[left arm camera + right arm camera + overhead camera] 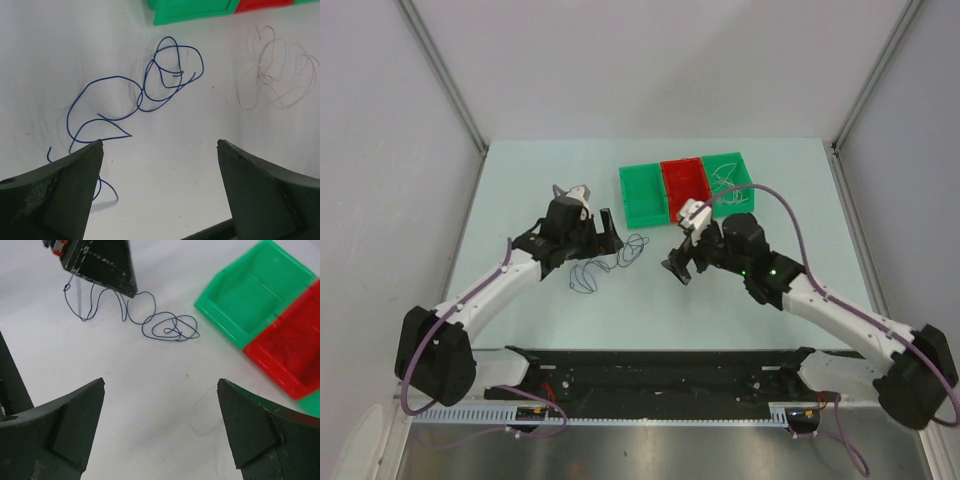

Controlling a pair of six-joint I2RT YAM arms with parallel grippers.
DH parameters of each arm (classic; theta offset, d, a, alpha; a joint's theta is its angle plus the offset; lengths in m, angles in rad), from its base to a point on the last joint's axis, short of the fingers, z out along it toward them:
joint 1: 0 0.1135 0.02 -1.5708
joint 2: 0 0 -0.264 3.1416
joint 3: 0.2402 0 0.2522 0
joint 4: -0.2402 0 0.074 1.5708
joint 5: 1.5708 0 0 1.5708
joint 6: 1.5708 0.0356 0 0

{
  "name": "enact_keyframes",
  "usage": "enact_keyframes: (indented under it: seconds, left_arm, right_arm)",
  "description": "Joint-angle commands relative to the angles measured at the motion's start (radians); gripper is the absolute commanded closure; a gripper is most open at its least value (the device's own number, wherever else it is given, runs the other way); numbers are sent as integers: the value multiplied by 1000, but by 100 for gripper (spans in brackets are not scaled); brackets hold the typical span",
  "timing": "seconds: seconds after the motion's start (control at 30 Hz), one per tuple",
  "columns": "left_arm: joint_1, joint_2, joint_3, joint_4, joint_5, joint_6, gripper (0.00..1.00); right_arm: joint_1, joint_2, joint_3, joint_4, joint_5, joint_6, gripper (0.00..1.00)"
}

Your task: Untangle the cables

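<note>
The left gripper (607, 232) is seen with its jaws spread wide, and nothing is held between them; in the left wrist view its two fingers (70, 190) are set well apart above the table (520, 180). The right gripper (678, 264) is opened as well, and no wire is gripped by it. The blue cable (165, 75) is laid on the table in front of the left gripper. It is curled into several small loops that cross each other, and one longer tail is drawn toward the left finger and is partly hidden behind it. In the top view the same cable is found between the two grippers, nearer to the left one. The whitish cable (277, 75) is laid to the right of the blue one as a loose bundle of pale loops, and the two are not seen touching. In the right wrist view only a faint pale loop of it can be made out on the table between the fingers. Three bins are placed side by side beyond the grippers: a green bin (642, 195), a red bin (682, 180) and a second green bin (725, 155), in which some pale wire loops (724, 181) are visible.
</note>
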Motion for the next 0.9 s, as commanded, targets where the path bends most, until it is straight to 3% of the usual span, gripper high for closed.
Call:
enact_keyframes:
  seconds: [0.0, 0.23, 0.37, 0.7, 0.77, 0.8, 0.83, 0.87]
  left_arm:
    - [9, -70, -13, -52, -121, -47, 0]
    - [168, -104, -90, -105, -103, -100, 0]
    - [172, -30, -55, -103, -62, -64, 0]
    - [167, 224, 83, -94, 62, -11, 0]
    - [158, 261, 111, -94, 68, -5, 0]
    - [153, 273, 119, -94, 67, -3, 0]
    - [147, 283, 132, -92, 67, -5, 0]
    - [142, 292, 139, -89, 59, -6, 0]
  right_arm:
    - [36, 180, 85, 171, -175, -272, 0]
    - [47, 556, 382, -25, -288, -422, 5]
    - [43, 677, 462, -87, -208, -497, 11]
    - [27, 953, 737, -332, -185, -574, 28]
    - [24, 1005, 795, -375, -162, -573, 35]
    - [23, 1015, 807, -390, -160, -574, 42]
    - [20, 1022, 815, -397, -166, -568, 56]
    - [18, 1019, 811, -401, -176, -568, 62]
